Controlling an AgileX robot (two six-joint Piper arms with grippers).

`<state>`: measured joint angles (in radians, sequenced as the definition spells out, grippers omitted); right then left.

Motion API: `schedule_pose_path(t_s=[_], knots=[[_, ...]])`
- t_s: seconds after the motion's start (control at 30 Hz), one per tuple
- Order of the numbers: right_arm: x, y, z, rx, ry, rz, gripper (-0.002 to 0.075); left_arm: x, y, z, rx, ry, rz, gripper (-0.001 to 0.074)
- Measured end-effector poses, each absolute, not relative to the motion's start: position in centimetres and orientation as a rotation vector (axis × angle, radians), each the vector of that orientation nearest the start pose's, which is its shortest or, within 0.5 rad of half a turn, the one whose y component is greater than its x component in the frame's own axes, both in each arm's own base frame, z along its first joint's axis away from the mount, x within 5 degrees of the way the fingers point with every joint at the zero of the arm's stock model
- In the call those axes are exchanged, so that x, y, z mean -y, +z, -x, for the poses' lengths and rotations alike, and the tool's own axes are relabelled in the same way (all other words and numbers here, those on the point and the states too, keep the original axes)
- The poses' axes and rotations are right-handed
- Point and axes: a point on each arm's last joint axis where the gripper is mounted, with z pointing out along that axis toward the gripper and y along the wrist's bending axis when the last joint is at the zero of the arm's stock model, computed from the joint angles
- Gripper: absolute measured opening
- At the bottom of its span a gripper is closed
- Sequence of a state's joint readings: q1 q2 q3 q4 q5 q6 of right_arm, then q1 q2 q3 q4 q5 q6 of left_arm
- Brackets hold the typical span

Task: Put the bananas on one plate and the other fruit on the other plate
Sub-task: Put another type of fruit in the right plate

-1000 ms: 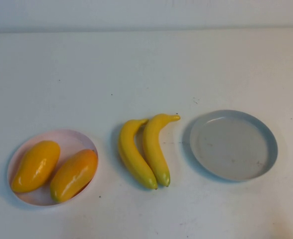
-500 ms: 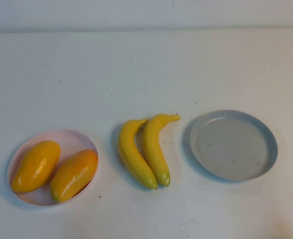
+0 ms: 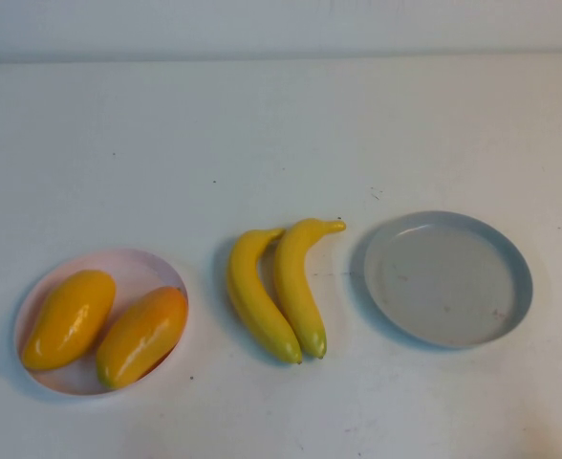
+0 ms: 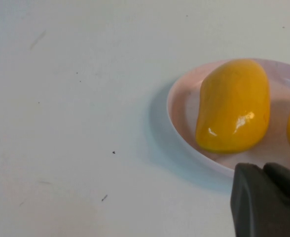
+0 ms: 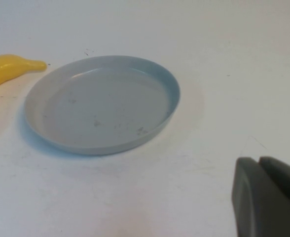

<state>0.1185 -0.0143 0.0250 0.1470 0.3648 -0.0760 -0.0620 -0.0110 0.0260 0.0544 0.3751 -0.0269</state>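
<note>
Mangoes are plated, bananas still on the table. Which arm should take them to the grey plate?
Right, probably. The right end effector sits beside the grey plate, bananas just beyond it. The left end effector is by the pink plate.

- Looks like a robot test bench or lab rather than a home kitchen.
- Bare white table (image 3: 262, 124) with faint scuffs and specks, backed by a plain pale wall (image 3: 281, 24).
- Glossy, plastic-looking bananas (image 3: 252, 296) and mango-like fruits (image 3: 68, 318), set out with a pink plate (image 3: 142, 273) and a grey plate (image 3: 448, 277).
- Dark left gripper (image 4: 268, 200) just beside the pink plate, dark right gripper (image 5: 268, 195) near the grey plate, each seen from its wrist camera.
</note>
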Motion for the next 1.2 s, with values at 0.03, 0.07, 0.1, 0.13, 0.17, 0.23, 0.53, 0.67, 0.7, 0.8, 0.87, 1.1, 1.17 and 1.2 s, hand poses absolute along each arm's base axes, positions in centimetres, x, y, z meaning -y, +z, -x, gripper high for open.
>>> schedule_pose_path(t_s=[0.03, 0.07, 0.1, 0.13, 0.17, 0.23, 0.53, 0.67, 0.7, 0.8, 0.87, 1.1, 1.17, 1.2], knots=[[-1.1, 17.3, -5.2, -1.854, 0.173, 0.089, -0.0015, 0.1, 17.1, -5.3, -1.872, -0.008, -0.067, 0.0002], [-1.1, 17.5, -5.2, -1.839, 0.18, 0.082, -0.0015, 0.1, 17.1, -5.3, -1.872, -0.008, -0.067, 0.0002], [-1.1, 17.6, -5.2, -1.824, 0.194, 0.07, -0.0015, 0.1, 17.1, -5.3, -1.872, -0.008, -0.067, 0.0002], [-1.2, 17.8, -5.3, -1.803, 0.223, 0.046, -0.0015, 0.1, 17.1, -5.3, -1.872, -0.008, -0.067, 0.0002], [-1.3, 18.0, -5.3, -1.779, 0.262, 0.013, -0.0015, 0.1, 17.1, -5.3, -1.872, -0.008, -0.067, 0.0002], [-1.3, 18.6, -5.4, -1.721, 0.34, -0.06, -0.0015, 0.1, 17.1, -5.3, -1.872, -0.008, -0.067, 0.0002], [-1.0, 20.2, -5.6, -1.532, 0.566, -0.321, -0.0015, 0.1, 17.1, -5.3, -1.872, -0.008, -0.067, 0.0002], [-1.5, 21.1, -5.4, -1.574, 0.668, -0.343, -0.0015, 0.1, 17.1, -5.3, -1.872, -0.008, -0.067, 0.0002], [-1.8, 21.9, -5.4, -1.6, 0.685, -0.326, -0.0015, 0.1, 17.1, -5.3, -1.872, -0.008, -0.067, 0.0002], [-2.6, 24.6, -5.8, -1.723, 0.71, -0.258, -0.0015, 0.1, 17.1, -5.3, -1.872, -0.008, -0.067, 0.0002], [-3.2, 26.3, -6.4, -1.842, 0.711, -0.195, -0.0015, 0.1, 17.1, -5.3, -1.872, -0.008, -0.067, 0.0002], [-4.5, 28.9, -11.8, -2.341, 0.608, -0.017, -0.0015, 0.1, 17.1, -5.3, -1.872, -0.008, -0.067, 0.0002], [-4.8, 29.5, -13.7, -2.436, 0.58, 0.03, -0.0015, 0.1, 17.1, -5.3, -1.872, -0.008, -0.067, 0.0002], [-4.9, 29.7, -14.9, -2.479, 0.569, 0.049, -0.0015, 0.1, 17.1, -5.3, -1.872, -0.008, -0.067, 0.0002]])
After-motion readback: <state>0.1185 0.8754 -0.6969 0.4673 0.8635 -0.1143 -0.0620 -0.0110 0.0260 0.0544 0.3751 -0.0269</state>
